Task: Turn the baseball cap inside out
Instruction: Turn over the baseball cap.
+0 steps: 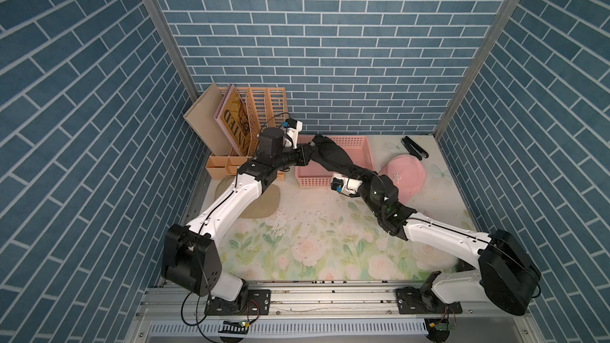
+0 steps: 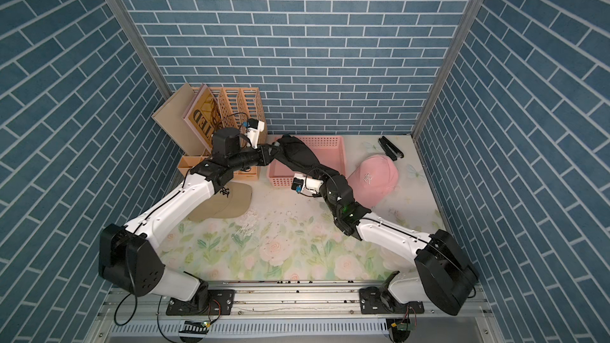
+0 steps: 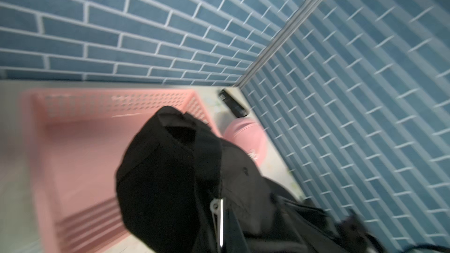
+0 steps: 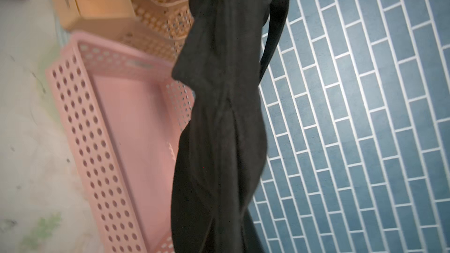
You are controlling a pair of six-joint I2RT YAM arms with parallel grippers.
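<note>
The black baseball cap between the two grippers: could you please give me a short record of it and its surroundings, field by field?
Held item: black baseball cap, twisted, stretched between both grippers
Left gripper: shut on one end of the cap
Right gripper: shut on the opposite end
Beneath: pink basket
Other caps: pink cap and tan cap, both lying on the table
Inside out: cannot tell

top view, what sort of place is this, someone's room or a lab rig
Probably a staged robot test cell: brick-print wall panels in a metal frame, a floral table cover, and two arms bolted to a front rail, holding a black cap between them.
</note>
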